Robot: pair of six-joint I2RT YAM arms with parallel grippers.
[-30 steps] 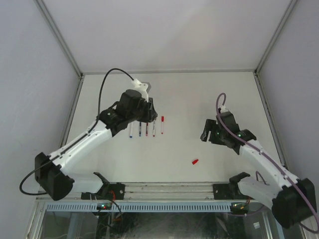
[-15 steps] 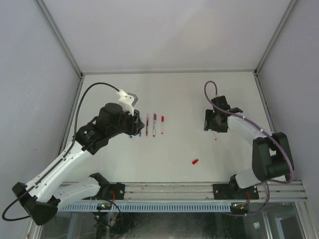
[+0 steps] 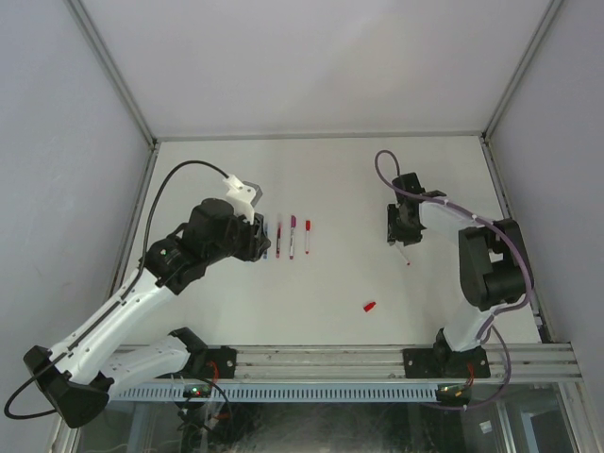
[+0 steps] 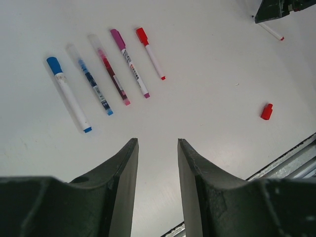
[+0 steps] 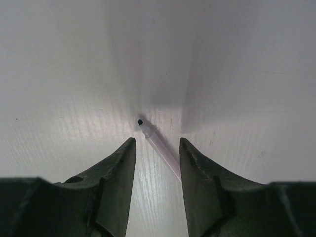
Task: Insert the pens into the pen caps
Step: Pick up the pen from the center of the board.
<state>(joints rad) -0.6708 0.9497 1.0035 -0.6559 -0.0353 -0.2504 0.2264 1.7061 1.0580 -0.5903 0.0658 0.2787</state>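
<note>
Several pens lie in a row: blue-capped (image 4: 69, 96), blue (image 4: 92, 81), dark red (image 4: 110, 70), magenta (image 4: 130, 62) and red (image 4: 150, 53). In the top view my left gripper (image 3: 255, 238) hovers over the left end of that row (image 3: 292, 237). In its wrist view the left gripper (image 4: 157, 143) is open with only bare table between its fingers. A red pen cap (image 3: 370, 306) (image 4: 266, 111) lies alone. My right gripper (image 5: 156, 142) (image 3: 401, 236) is down over an uncapped pen (image 5: 159, 146) (image 3: 405, 256). Its jaws are apart and straddle the pen. The barrel runs diagonally under the right finger (image 5: 197, 168).
The white table (image 3: 340, 189) is walled by grey panels at the back and sides. A metal rail (image 3: 321, 359) runs along the near edge by the arm bases. My right arm's purple cable (image 3: 379, 170) loops above its wrist.
The right arm swung toward the back and came down over the uncapped pen, its jaws narrowing. The left arm drew back to the left, then held still.
</note>
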